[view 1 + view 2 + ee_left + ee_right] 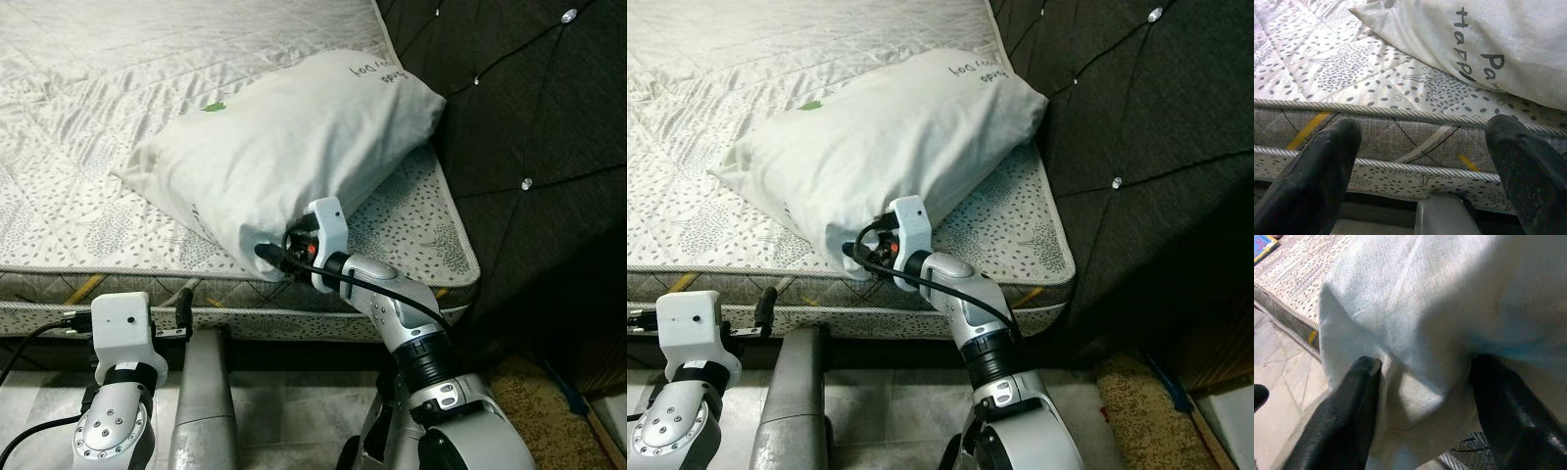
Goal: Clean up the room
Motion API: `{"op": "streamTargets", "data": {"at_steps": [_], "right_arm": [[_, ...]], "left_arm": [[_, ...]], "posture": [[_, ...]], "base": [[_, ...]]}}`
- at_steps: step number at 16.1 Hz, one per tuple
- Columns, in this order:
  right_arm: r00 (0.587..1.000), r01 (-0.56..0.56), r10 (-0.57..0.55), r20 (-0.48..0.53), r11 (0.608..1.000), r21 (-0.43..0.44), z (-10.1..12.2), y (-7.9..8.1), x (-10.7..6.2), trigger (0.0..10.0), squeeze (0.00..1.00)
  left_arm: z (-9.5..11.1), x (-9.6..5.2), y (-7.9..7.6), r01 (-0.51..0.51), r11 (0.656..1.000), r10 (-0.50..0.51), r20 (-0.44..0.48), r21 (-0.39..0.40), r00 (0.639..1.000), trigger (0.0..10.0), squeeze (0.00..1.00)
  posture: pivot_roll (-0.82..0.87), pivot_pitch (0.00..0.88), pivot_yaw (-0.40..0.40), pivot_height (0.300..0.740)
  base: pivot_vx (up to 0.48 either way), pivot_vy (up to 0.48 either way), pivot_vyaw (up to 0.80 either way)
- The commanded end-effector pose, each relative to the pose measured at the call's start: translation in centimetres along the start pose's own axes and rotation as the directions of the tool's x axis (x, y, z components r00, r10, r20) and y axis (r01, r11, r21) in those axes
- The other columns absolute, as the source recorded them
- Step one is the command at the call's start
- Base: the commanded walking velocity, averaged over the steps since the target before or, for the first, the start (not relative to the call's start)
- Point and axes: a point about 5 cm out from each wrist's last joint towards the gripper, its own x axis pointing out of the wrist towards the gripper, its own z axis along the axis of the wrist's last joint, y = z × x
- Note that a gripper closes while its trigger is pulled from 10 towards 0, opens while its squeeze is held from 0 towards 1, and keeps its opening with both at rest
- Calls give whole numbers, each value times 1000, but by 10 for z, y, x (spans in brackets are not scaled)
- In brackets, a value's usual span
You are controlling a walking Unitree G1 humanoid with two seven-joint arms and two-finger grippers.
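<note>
My right gripper (1420, 396) is pressed into the near corner of the white pillow (284, 147). Its 2 black fingers (1352, 416) stand on either side of a bunched fold of the pillowcase, and the fabric fills the gap between them, so they are clamped on that corner of the pillow. From my head the same gripper (277, 253) sits at the front edge of the mattress (88, 196), with my silver right forearm (397, 313) reaching up to it from below and a black cable (392, 289) looping along the arm.

The pillow lies on the mattress just beyond my right gripper, running diagonally away from it toward the dark tufted headboard (529, 137), which stands off to the gripper's right. The far end of the pillow touches or nearly touches the headboard; I cannot tell which. Dark printed lettering (1474, 54) shows on the pillowcase, and a small green mark (214, 106) sits on its upper face.

My left gripper (1425, 161) hangs low in front of the mattress's side, not touching it, with its 2 fingers (1317, 176) spread well apart and nothing between them. The mattress's corded edge (1400, 113) lies straight ahead of it, and the pillow's printed end lies above and beyond that edge. A grey metal post (201, 401) stands just beside my left arm.
</note>
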Motion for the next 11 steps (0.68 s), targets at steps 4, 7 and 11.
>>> {"op": "streamTargets", "data": {"at_steps": [4, 7, 11], "right_arm": [[1000, 8, -9, 13, 998, 62, 1, 10, 4, 0, 0], [1000, 22, -23, 11, 996, 89, -1, 11, 5, 0, 0], [999, 45, -47, 13, 995, 88, 1, 7, 4, 0, 0]], "left_arm": [[-2, 3, -2, 15, 1000, -15, -4, 1, 1000, 10000, 0], [-1, 4, -3, 20, 1000, -20, -1, 1, 1000, 10000, 0], [-1, 5, -4, 22, 1000, -22, 3, 0, 1000, 10000, 0]], "posture": [[130, 37, -80, 501], [130, 37, -80, 501], [128, 33, -82, 501]], "base": [[0, 0, 0], [0, 0, 0], [0, 0, 0]]}}
